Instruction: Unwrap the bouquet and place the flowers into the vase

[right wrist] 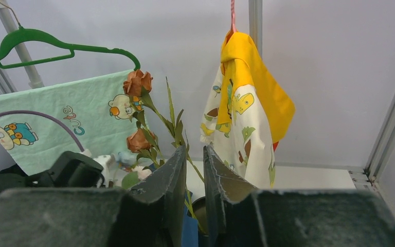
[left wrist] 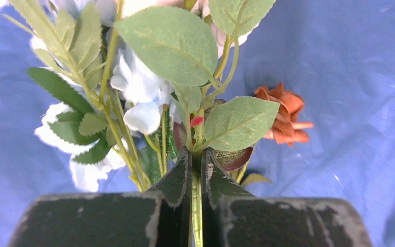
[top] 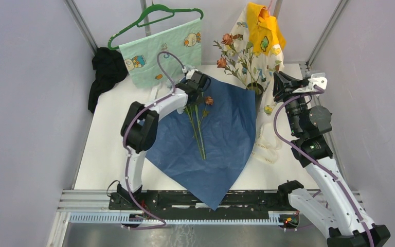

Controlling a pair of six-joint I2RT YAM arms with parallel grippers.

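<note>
White desk (top: 108, 154), wrapping paper (top: 226, 134) spread flat: left gripper (left wrist: 195, 170) jaws clamped on a flower stem (top: 198, 135) left of the vase (top: 257, 89); right gripper (right wrist: 194, 154) just beside the vase, grip unclear; judged next: lift the stem, tip it upright, lower it into the vase.

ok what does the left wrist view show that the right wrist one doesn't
Left wrist only: the left pincer shut on a stem, pale blooms, and a rose lying flat.
Right wrist only: the hanger, mint cloth, yellow garment, and upright roses beyond the right pincer.
Both: rust-orange roses, green leaves, each view's own pincer at the bottom edge, and blue paper, which is only a sliver in the right wrist view.
</note>
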